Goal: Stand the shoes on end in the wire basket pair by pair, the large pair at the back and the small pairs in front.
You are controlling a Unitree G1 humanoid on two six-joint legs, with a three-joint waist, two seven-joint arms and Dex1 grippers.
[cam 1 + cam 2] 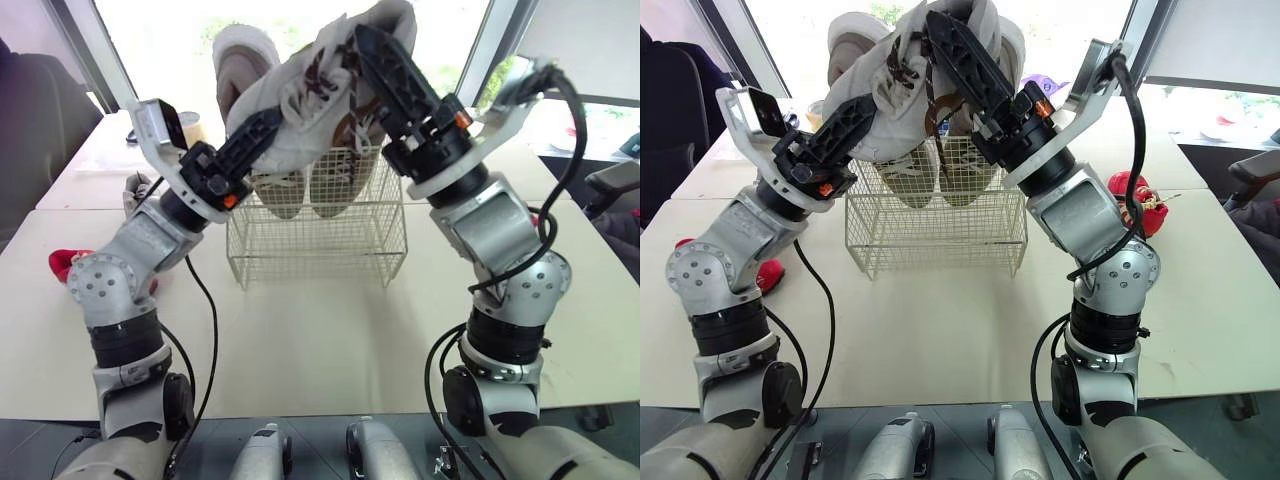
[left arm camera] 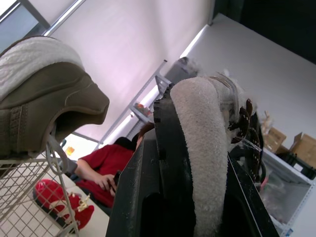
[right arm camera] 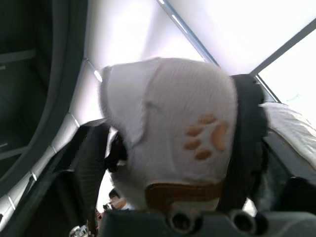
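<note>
- Sneaker first: your white sneaker [image 1: 312, 105], the one with brown laces, is held in the air over the wire basket [image 1: 316, 245], above its rim and not inside it.
- It lies on a slant, its lower end to the left and its higher end to the right.
- It overlaps the shoes behind it, and you cannot tell whether it touches them.
- Your left gripper [image 1: 262, 128] has the lower left end; the left wrist view shows a fuzzy white edge of the sneaker pinched between its two black fingers [image 2: 165, 148].
- Your right gripper [image 1: 365, 50] is closing on the upper right end; the right wrist view shows a white part with an orange paw print between its open fingers [image 3: 247, 143].
- Inside the basket the large pair [image 1: 300, 190] already stands on end at the far side, laced tops facing you and the upper ends well above the rim.
- The near part of the basket holds no shoes yet.
- The basket sits in the middle of the pale table [image 1: 310, 340], between your two arms.
- A left red shoe [image 1: 68, 265] lies on the table well left of the basket, and a right red shoe [image 1: 1135, 205] lies on the right, behind your right arm.
- A person [image 2: 108, 165] in a red top sits beyond the table's right end.
</note>
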